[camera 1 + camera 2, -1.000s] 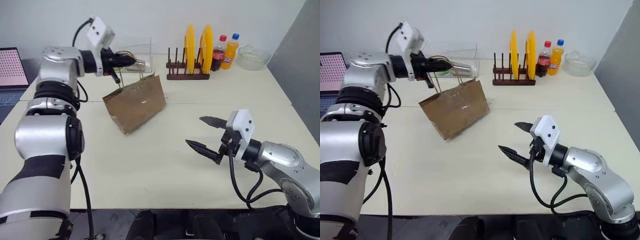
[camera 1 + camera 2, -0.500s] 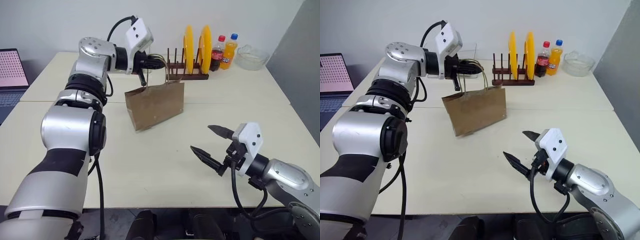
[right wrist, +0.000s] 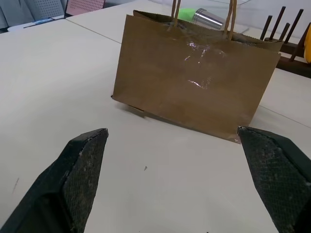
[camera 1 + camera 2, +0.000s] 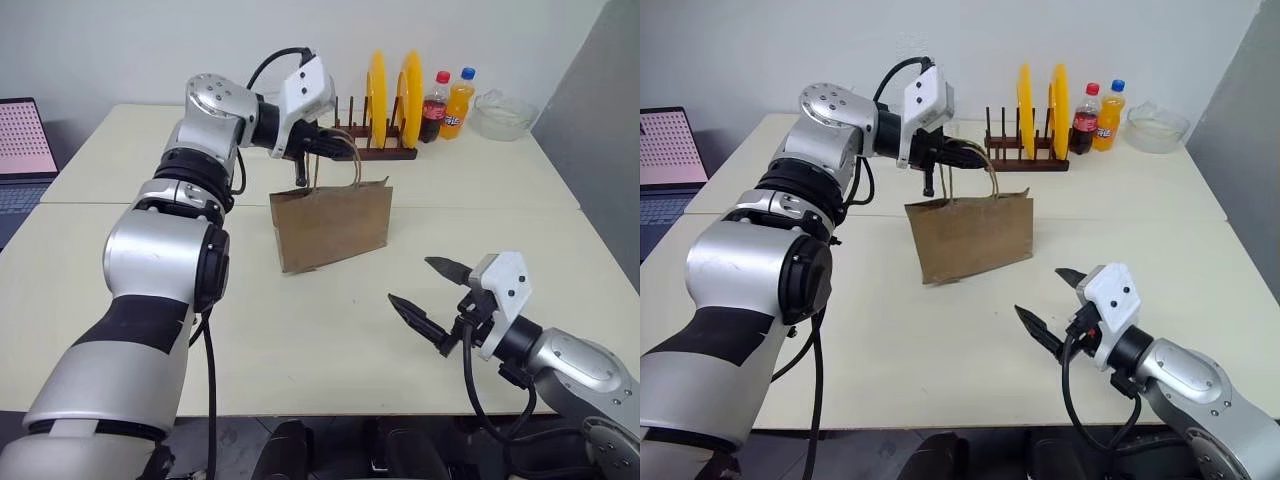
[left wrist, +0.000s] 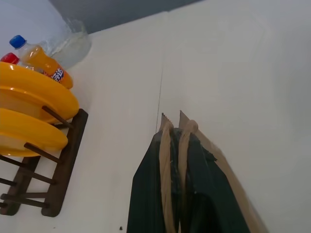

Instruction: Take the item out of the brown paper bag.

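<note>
The brown paper bag (image 4: 335, 225) stands upright near the middle of the table, and I cannot tell if its base rests on the top. My left gripper (image 4: 325, 143) is above it, shut on both loop handles (image 5: 168, 160), which run between its dark fingers (image 5: 146, 194). My right gripper (image 4: 411, 280) hovers open over the table's near right part, pointing at the bag's broad face (image 3: 194, 82) with nothing between its fingers (image 3: 80, 174). The item is hidden.
At the back stand a wooden rack with yellow plates (image 4: 385, 110), a cola bottle (image 4: 436, 105), an orange bottle (image 4: 461, 100) and a glass bowl (image 4: 505, 115). A green ball (image 3: 187, 13) and metal cup (image 3: 211, 19) lie behind the bag. A laptop (image 4: 25, 135) sits far left.
My left gripper has carried the bag by its handles to the right, toward the table's middle. The bag, tilted before, now hangs upright. My right gripper has drawn back slightly, still open.
</note>
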You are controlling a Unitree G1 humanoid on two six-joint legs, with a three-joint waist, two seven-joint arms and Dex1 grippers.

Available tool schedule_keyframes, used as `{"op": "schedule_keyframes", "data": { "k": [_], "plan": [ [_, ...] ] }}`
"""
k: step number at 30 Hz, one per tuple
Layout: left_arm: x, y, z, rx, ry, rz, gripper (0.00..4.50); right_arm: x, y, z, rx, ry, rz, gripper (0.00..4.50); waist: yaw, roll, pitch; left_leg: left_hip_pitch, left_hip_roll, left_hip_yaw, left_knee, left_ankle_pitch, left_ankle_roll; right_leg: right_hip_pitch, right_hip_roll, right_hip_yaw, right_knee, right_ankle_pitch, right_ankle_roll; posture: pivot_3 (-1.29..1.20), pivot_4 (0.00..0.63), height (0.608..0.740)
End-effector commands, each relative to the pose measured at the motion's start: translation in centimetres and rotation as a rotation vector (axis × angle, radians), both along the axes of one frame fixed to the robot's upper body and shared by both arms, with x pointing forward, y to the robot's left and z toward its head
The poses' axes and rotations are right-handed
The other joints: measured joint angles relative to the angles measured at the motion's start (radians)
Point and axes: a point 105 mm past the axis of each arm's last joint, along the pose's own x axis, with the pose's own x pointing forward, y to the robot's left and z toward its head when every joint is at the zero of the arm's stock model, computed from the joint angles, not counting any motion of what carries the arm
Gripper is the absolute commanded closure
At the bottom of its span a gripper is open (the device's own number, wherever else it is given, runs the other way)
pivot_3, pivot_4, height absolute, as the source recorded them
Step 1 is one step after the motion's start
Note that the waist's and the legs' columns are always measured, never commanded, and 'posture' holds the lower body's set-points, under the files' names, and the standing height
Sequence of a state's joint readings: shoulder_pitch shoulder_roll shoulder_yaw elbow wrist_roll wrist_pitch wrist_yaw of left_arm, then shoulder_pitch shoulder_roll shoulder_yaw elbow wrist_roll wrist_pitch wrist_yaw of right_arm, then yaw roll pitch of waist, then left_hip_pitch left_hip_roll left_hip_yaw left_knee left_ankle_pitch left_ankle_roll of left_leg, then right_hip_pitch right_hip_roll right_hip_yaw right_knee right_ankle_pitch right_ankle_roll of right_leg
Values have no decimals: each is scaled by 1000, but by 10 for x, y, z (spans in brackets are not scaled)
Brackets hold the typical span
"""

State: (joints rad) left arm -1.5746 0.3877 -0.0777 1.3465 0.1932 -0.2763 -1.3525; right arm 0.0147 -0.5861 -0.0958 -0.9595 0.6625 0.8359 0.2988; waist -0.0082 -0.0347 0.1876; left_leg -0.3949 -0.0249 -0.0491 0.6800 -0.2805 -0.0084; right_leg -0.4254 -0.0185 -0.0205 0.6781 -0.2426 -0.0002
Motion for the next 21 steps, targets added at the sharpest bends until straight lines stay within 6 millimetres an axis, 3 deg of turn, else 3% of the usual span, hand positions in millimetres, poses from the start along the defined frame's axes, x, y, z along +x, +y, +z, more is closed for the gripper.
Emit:
{"op": "schedule_keyframes", "data": {
  "k": [1,21],
  "plan": [
    [3,-1,16,94,-193,3,4480,-12,8,14,2,-71,39,0,0,0,0,0,0,0,0,0,0,0,0,0,0,0,0,0,150,740],
    [11,-6,40,59,-424,74,4480,-12,10,15,20,-46,55,0,0,0,0,0,0,1,0,0,0,0,0,0,0,0,0,0,150,740]
  ]
}}
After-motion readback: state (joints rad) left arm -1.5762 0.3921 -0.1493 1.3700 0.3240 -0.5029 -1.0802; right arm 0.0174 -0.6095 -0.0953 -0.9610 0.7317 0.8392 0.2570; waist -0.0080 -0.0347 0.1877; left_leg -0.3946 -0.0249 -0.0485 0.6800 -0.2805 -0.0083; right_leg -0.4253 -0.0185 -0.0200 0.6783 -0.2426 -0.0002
